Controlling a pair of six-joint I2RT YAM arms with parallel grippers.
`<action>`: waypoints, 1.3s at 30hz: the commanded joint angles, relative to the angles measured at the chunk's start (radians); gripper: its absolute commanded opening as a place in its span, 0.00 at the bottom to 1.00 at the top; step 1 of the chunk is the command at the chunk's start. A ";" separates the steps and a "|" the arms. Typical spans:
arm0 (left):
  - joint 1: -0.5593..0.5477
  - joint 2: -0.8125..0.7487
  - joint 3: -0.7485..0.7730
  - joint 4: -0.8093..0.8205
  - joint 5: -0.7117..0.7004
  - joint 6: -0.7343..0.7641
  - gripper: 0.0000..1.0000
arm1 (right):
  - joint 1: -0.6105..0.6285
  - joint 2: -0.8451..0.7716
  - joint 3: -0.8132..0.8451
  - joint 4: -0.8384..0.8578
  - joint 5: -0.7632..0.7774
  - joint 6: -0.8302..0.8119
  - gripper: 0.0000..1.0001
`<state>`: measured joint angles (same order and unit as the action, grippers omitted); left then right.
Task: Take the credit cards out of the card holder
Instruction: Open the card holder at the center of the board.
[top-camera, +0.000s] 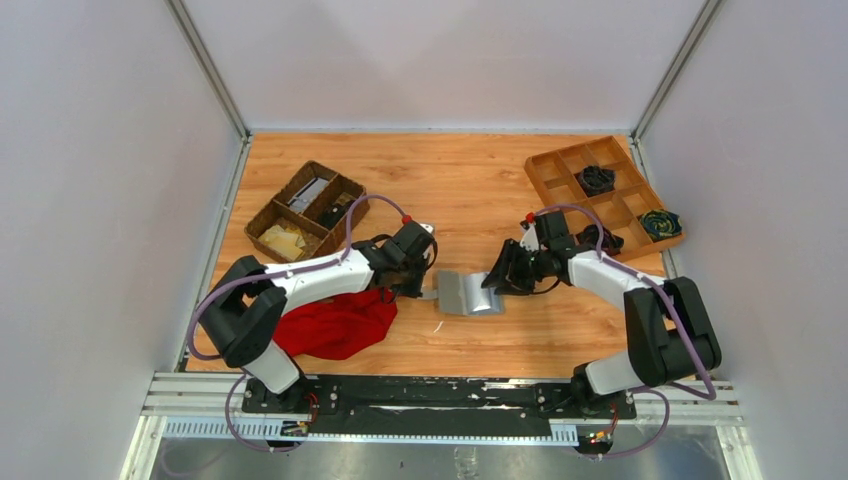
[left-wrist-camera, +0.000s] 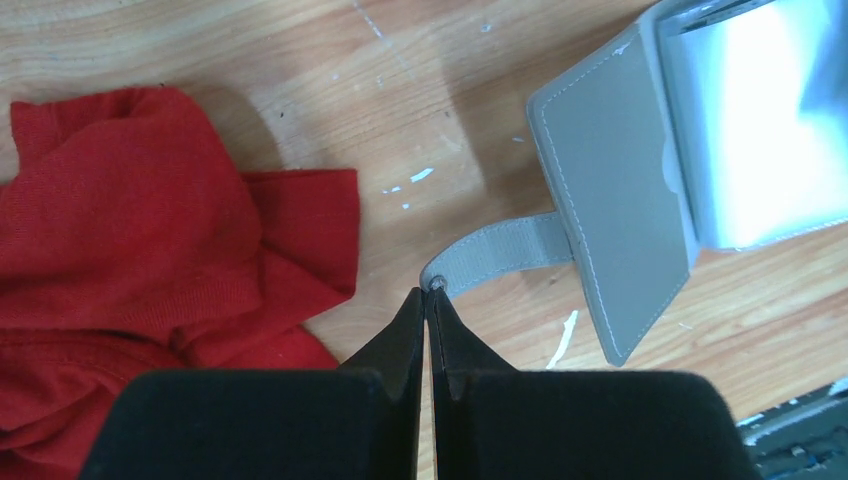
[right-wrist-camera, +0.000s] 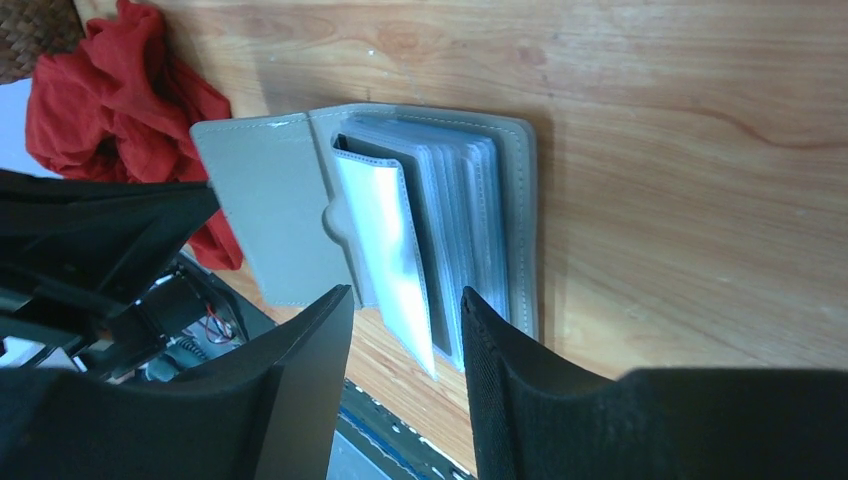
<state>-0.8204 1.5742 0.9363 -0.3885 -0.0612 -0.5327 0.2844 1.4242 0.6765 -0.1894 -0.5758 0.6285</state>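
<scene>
Lying open and flat near the middle of the wooden table (top-camera: 460, 190), between the two arms: the grey card holder (top-camera: 467, 293). Inside it, a stack of clear plastic sleeves (right-wrist-camera: 470, 200), the top leaf lifted away from the rest and glaring white, contents lost in the glare. From the bare cover flap, a narrow grey tab (left-wrist-camera: 505, 250) reaching across the wood toward the left arm. At the tab's end, the left gripper (left-wrist-camera: 427, 300), fingertips pressed tight together with no gap, touching the strap's tip; whether pinching it or merely against it, cannot tell. On the opposite side, the right gripper (right-wrist-camera: 405, 292), jaws partly apart, straddling the near edge of the sleeve stack, with the lifted leaf between the fingers (right-wrist-camera: 300, 360) but not clamped. Near the holder on the left, partly under the left arm, a crumpled red cloth (top-camera: 335, 322), apart from the tab. Farther back on the left, a dark wicker basket (top-camera: 320, 166) with compartments, tan pieces in the nearest one, too small to identify. At the far right, a divided wooden tray (top-camera: 558, 172), dark items in some compartments.
</scene>
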 joint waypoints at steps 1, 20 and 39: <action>0.004 0.033 0.003 -0.033 -0.071 0.018 0.00 | 0.029 0.018 -0.013 0.045 -0.078 0.019 0.48; 0.023 -0.086 0.081 -0.180 -0.144 0.001 0.56 | 0.196 0.105 0.072 0.249 -0.188 0.118 0.48; 0.043 -0.287 0.094 -0.083 0.052 -0.086 0.58 | 0.199 0.077 0.048 0.208 -0.114 0.092 0.47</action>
<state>-0.7811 1.3151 1.0142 -0.5442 -0.1097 -0.5823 0.4778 1.5345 0.7357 0.0486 -0.7124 0.7441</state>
